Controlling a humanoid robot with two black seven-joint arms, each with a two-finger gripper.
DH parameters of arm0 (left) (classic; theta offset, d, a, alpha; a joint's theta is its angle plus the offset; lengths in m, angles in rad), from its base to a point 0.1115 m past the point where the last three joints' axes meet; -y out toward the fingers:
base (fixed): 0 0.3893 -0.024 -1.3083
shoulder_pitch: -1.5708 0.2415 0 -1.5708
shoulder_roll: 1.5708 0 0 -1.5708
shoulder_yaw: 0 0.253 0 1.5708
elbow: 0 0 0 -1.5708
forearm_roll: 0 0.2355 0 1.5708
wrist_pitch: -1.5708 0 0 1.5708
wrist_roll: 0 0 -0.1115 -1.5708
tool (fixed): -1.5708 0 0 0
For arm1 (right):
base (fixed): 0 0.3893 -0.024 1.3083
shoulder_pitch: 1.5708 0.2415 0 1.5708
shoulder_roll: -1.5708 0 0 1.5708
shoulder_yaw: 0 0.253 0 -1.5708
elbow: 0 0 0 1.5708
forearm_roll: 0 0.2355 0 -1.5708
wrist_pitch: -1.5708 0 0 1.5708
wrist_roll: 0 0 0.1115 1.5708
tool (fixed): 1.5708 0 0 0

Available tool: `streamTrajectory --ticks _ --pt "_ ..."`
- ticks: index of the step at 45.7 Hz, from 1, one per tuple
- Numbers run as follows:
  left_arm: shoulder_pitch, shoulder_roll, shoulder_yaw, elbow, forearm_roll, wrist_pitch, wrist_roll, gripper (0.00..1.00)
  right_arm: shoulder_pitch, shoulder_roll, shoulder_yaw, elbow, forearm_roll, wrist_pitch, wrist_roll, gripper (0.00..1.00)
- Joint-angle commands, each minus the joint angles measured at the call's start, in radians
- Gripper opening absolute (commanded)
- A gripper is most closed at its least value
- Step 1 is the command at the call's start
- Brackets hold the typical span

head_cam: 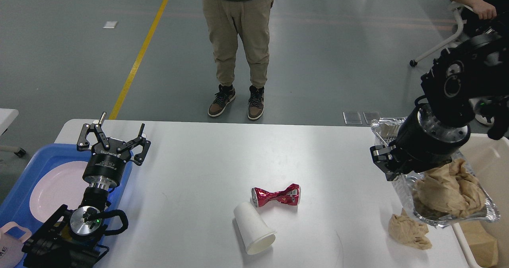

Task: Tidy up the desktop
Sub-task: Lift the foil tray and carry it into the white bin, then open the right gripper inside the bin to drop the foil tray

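Observation:
The white desktop [222,160] holds a crushed red can [276,196], a white paper cup [254,228] lying on its side and a crumpled brown paper wad [409,232] near the right edge. My right gripper [389,164] is shut on the rim of a foil tray [489,214] filled with crumpled brown paper [449,188]. It holds the tray tilted at the desktop's right edge; its fingertips are mostly hidden. My left gripper [118,134] is open and empty above the desktop's left edge.
A blue tray [24,188] with a white plate [55,188] sits at the left, with a pink cup [12,240] at its near corner. A beige bin [491,156] stands at the right, below the foil tray. A person [238,41] stands behind the table.

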Motion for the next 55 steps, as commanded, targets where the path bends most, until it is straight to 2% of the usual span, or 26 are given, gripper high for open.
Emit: streamTrajectory --ticks 1,13,17,22,26,34,35,36,43,49,55 --pt "0.0 0.0 0.0 0.0 0.0 0.0 0.0 0.96 -0.048 -0.003 -0.053 -0.031 -0.008 -0.007 -0.002 0.0" --pt "0.0 0.0 0.0 0.0 0.0 0.0 -0.002 0.96 -0.272 -0.104 -0.168 -0.212 -0.084 -0.084 0.0 0.0" --pt "0.0 0.0 0.0 0.001 0.0 0.0 -0.002 0.96 -0.398 -0.18 -0.159 -0.34 -0.11 -0.093 0.001 0.0" --pt "0.0 0.0 0.0 0.0 0.0 0.0 -0.002 0.96 -0.569 -0.198 -0.143 -0.52 -0.112 -0.114 0.003 0.0" --pt "0.0 0.0 0.0 0.001 0.0 0.0 -0.002 0.96 -0.729 -0.203 -0.114 -0.657 -0.112 -0.172 0.006 0.0" --pt "0.002 0.0 0.0 0.0 0.0 0.0 -0.002 0.96 -0.99 -0.26 -0.002 -0.838 -0.112 -0.335 0.003 0.0" --pt "0.0 0.0 0.0 0.0 0.0 0.0 -0.002 0.96 -1.084 -0.26 0.033 -0.903 -0.109 -0.404 0.0 0.0" --pt "0.0 0.0 0.0 0.0 0.0 0.0 -0.002 0.96 -1.125 -0.26 0.051 -0.936 -0.109 -0.43 0.0 0.0" --pt "0.0 0.0 0.0 0.001 0.0 0.0 -0.002 0.96 -1.37 -0.227 0.169 -1.152 -0.094 -0.548 -0.002 0.0" --pt "0.0 0.0 0.0 0.0 0.0 0.0 -0.002 0.96 -1.567 -0.143 0.232 -1.359 -0.094 -0.562 0.0 0.0" --pt "0.0 0.0 0.0 0.0 0.0 0.0 -0.002 0.96 -1.657 -0.069 0.236 -1.51 -0.094 -0.564 0.0 0.0"
